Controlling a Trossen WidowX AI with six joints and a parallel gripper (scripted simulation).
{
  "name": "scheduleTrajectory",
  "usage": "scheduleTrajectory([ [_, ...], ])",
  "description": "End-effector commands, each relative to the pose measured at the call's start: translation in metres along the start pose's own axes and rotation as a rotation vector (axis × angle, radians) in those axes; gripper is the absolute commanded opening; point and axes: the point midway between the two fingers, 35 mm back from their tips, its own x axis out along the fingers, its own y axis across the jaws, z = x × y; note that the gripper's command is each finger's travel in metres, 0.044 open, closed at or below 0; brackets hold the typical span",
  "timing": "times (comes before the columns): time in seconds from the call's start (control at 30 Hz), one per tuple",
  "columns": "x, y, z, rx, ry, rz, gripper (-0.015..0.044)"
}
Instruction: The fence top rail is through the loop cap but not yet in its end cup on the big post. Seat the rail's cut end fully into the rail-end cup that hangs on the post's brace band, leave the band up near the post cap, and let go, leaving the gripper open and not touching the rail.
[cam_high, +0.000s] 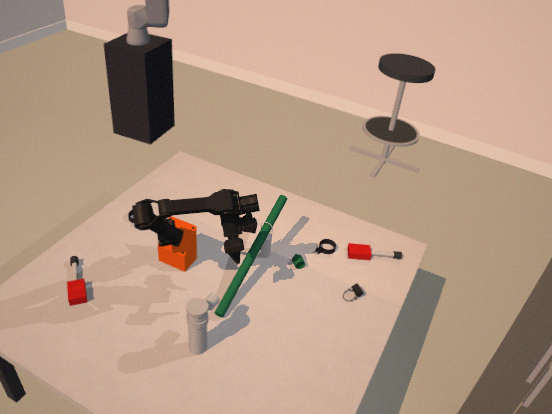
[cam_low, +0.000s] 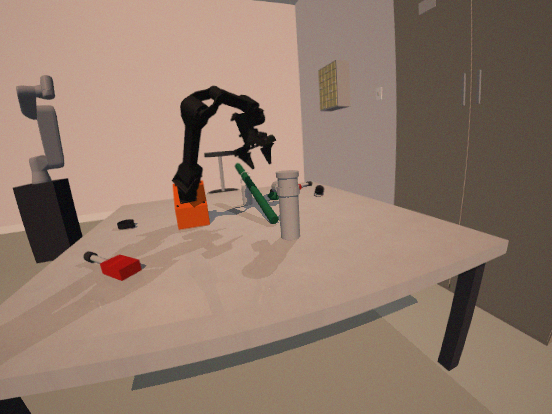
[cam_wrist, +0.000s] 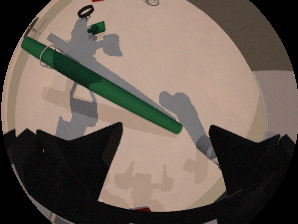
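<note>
The rail (cam_high: 251, 255) slants across frame centre, its lower end just beside the big post (cam_high: 197, 325) (seating in the cup cannot be confirmed). The end effector (cam_high: 235, 248) hovers left of the rail, released, empty. Judgement: seating likely remains.

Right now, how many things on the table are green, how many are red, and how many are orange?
Green: 2, the long rail and a small green piece
Red: 2, the red block with a rod on the left and the one on the right
Orange: 1, the arm's base block
Total: 5
</note>
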Motion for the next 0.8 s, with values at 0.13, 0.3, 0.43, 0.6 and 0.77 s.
scheduleTrajectory([
  [0.13,0.054,0.008,0.0,-0.893,0.086,0.264,0.044],
  [0.3,0.062,0.01,-0.001,-1.016,0.078,0.31,0.044],
  [0.43,0.062,0.01,-0.001,-1.016,0.078,0.31,0.044],
  [0.6,0.062,0.01,-0.001,-1.016,0.078,0.31,0.044],
  [0.77,0.082,0.014,-0.005,-1.015,0.078,0.309,0.044],
])
